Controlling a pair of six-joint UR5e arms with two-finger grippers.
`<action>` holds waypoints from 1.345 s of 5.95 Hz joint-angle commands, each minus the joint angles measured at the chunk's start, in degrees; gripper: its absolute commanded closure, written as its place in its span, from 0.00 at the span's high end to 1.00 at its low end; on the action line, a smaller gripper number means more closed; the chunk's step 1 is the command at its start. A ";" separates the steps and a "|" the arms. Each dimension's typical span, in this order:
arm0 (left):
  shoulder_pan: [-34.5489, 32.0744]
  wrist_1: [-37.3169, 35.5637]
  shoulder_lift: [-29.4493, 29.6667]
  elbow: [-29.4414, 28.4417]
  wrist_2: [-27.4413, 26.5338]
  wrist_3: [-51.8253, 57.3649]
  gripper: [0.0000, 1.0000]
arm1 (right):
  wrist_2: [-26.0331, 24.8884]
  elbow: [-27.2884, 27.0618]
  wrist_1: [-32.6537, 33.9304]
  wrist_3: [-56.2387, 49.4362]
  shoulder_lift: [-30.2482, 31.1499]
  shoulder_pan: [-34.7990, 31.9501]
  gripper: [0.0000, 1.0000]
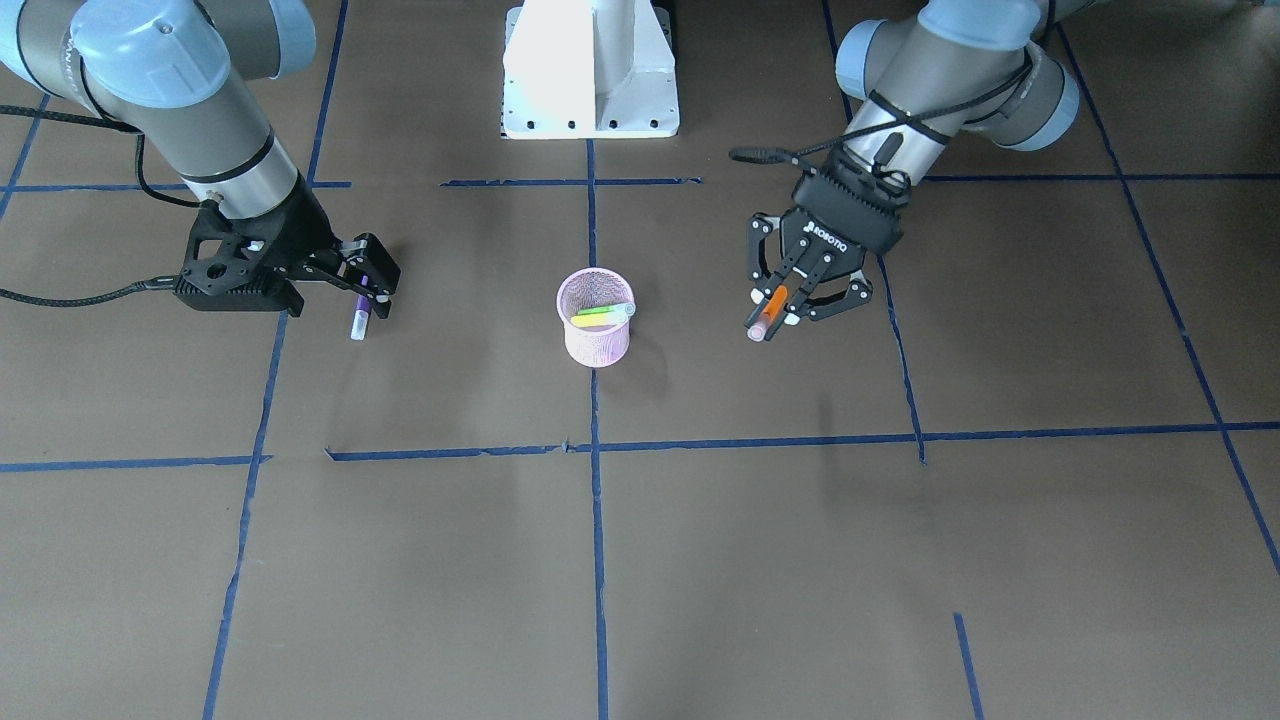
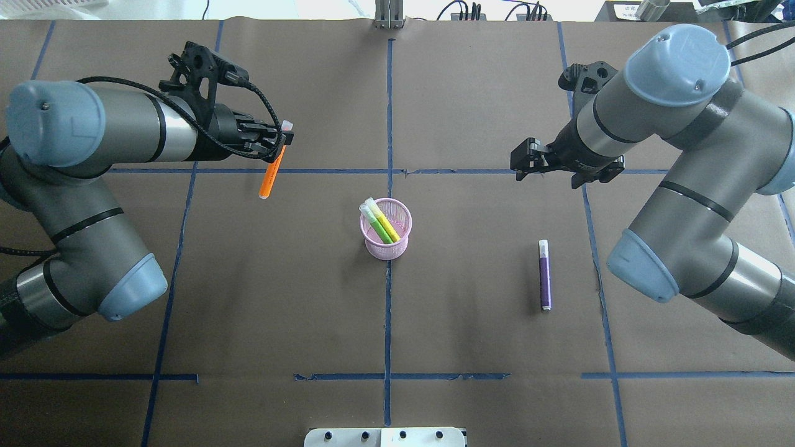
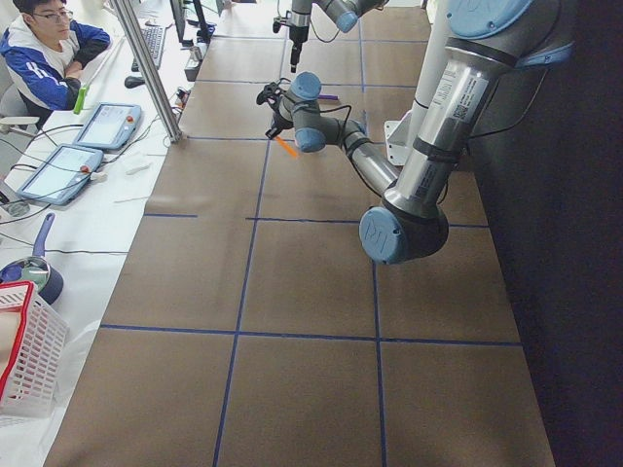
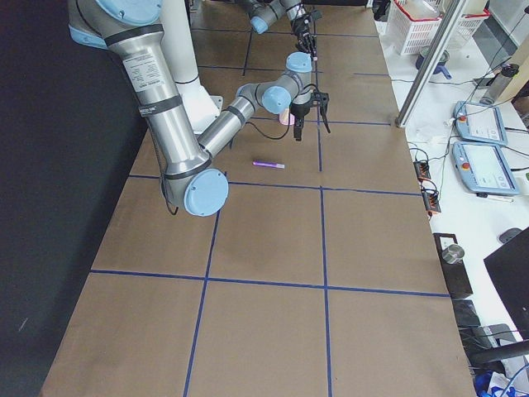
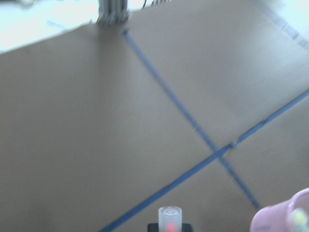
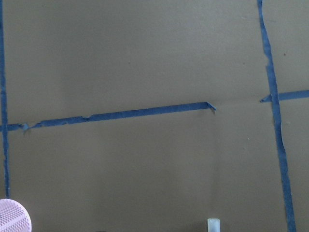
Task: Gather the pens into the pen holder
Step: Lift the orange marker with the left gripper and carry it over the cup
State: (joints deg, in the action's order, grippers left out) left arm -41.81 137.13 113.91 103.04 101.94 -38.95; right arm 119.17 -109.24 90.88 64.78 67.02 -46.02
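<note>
The pink mesh pen holder [image 2: 386, 239] stands upright mid-table with two green-yellow pens [image 2: 380, 222] leaning in it. My left gripper [image 2: 281, 138] is shut on the orange pen [image 2: 271, 177] near its pale cap and holds it slanted in the air, left of the holder. The front view shows the same grip [image 1: 778, 303]. The purple pen [image 2: 545, 276] lies flat on the table right of the holder. My right gripper [image 2: 526, 162] hovers above and beyond it, open and empty. The right wrist view shows only the purple pen's cap [image 6: 214, 225] and the holder's rim [image 6: 12, 217].
Blue tape lines [image 2: 389, 171] cross the brown table cover. The white robot base [image 1: 590, 70] stands at the robot's edge. An operator [image 3: 44, 44] sits with tablets at the table's far side, and white baskets [image 4: 417, 21] stand off the table.
</note>
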 commanded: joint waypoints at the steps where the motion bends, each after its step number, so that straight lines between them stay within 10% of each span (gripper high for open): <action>1: 1.98 20.52 0.08 -4.05 -6.72 -1.38 0.00 | 3.35 -0.10 0.35 -2.18 2.66 -0.47 1.00; 4: 18.66 40.20 2.61 -12.59 -29.39 -2.53 0.00 | 2.56 0.51 0.35 -4.31 2.94 0.23 1.00; 8: 20.46 40.50 8.78 -19.98 -34.00 -2.45 0.00 | 2.04 0.95 0.44 -4.31 2.85 0.93 1.00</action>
State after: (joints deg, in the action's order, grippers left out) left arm -21.43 177.61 121.96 84.37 68.27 -41.58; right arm 121.46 -108.45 91.31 60.47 69.93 -45.18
